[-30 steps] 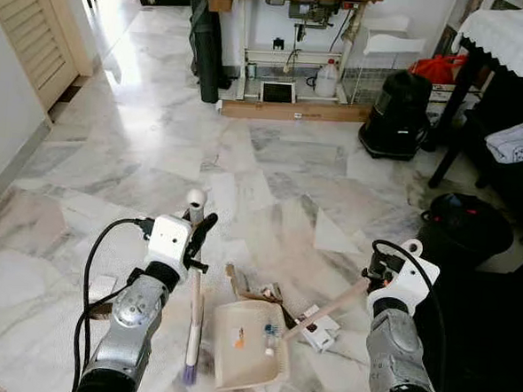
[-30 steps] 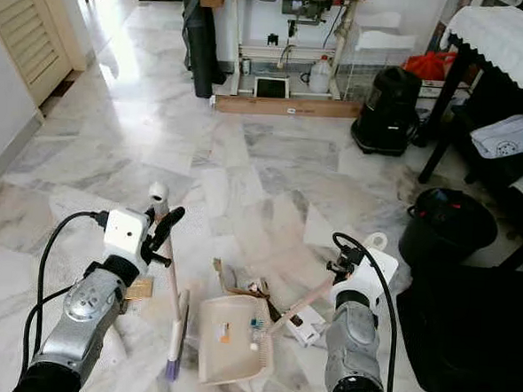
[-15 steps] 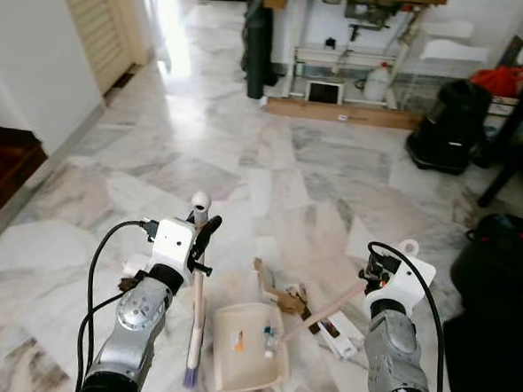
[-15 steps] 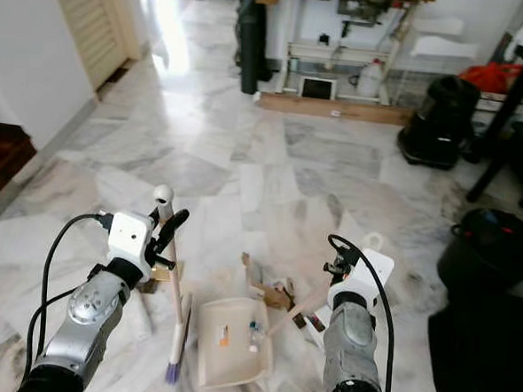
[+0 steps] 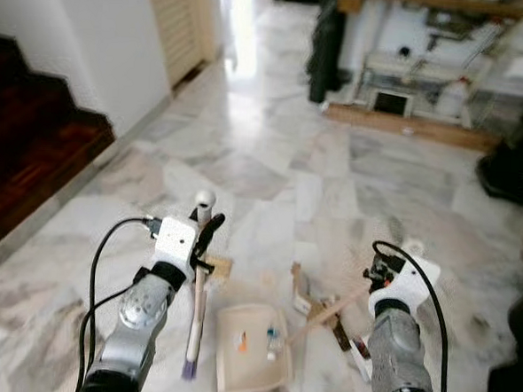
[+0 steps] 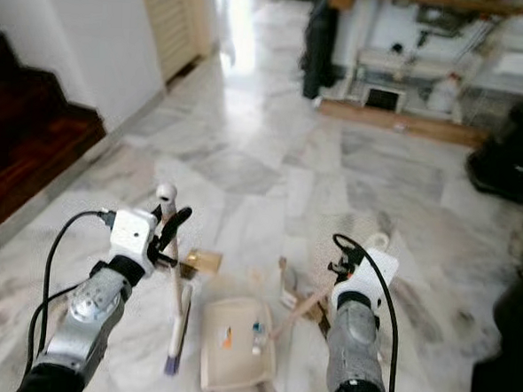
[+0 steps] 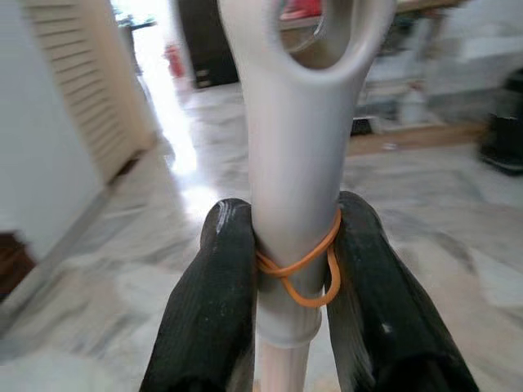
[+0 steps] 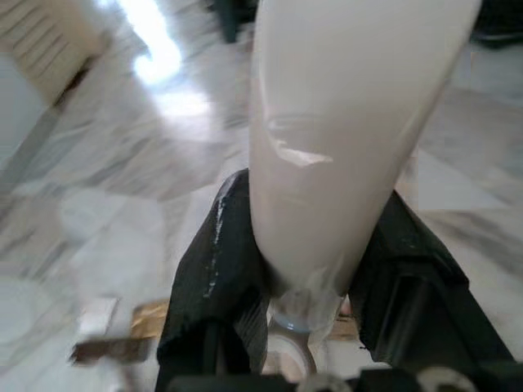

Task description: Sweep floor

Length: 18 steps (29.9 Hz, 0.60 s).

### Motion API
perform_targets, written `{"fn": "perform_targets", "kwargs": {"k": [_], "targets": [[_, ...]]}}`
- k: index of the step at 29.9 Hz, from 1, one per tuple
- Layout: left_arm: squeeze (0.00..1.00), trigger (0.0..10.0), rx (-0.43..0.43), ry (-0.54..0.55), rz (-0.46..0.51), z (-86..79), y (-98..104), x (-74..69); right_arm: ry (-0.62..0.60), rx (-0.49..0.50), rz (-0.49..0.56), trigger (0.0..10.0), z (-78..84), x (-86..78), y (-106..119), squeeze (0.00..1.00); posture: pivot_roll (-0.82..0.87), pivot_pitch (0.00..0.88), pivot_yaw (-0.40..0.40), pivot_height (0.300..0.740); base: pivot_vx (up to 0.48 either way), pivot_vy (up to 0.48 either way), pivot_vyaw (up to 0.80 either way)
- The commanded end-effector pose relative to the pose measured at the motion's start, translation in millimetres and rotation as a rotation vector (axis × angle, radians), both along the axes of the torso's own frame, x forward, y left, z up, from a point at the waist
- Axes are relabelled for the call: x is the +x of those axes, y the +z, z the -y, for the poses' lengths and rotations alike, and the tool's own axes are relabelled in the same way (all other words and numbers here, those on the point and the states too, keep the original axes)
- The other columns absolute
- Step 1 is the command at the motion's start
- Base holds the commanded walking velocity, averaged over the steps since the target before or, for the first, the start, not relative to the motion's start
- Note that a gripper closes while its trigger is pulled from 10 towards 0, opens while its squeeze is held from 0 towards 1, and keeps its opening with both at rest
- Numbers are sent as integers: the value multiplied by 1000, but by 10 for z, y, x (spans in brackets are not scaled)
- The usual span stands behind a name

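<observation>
camera panned left, stairs now in view | left gripper clamped on broom, left of dustpan | right gripper clamped on dustpan handle | debris behind dustpan

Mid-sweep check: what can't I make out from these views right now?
- Small bits in the dustpan: too small and blurred in the eye views to identify.
- Debris on the floor beside the pan: partly hidden by the dustpan handle and right arm.
- Shelf clutter at the far wall: motion-blurred.
- Broom bristles: cut off in the left wrist view.
</observation>
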State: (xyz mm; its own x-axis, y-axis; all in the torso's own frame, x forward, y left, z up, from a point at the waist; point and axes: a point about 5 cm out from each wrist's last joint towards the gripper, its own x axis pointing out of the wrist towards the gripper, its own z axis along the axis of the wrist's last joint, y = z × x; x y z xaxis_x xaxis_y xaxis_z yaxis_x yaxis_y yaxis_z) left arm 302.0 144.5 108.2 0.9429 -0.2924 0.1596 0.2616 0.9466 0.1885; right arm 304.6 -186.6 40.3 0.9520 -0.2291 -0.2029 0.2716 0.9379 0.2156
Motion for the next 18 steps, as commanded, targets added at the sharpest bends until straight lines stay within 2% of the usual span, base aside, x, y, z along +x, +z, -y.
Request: {"fn": "perform_targets", "kwargs": {"k": [1,18], "targets": [[0,10000,14,-2,54,14,109,21,-4,17,72,10000,-6,78,155,0,38,0,21,740,0,0,800],[0,10000,19,21,39,-19,91,14,-4,17,67,10000,5,82,158,0,40,0,13,740,0,0,800]]}}
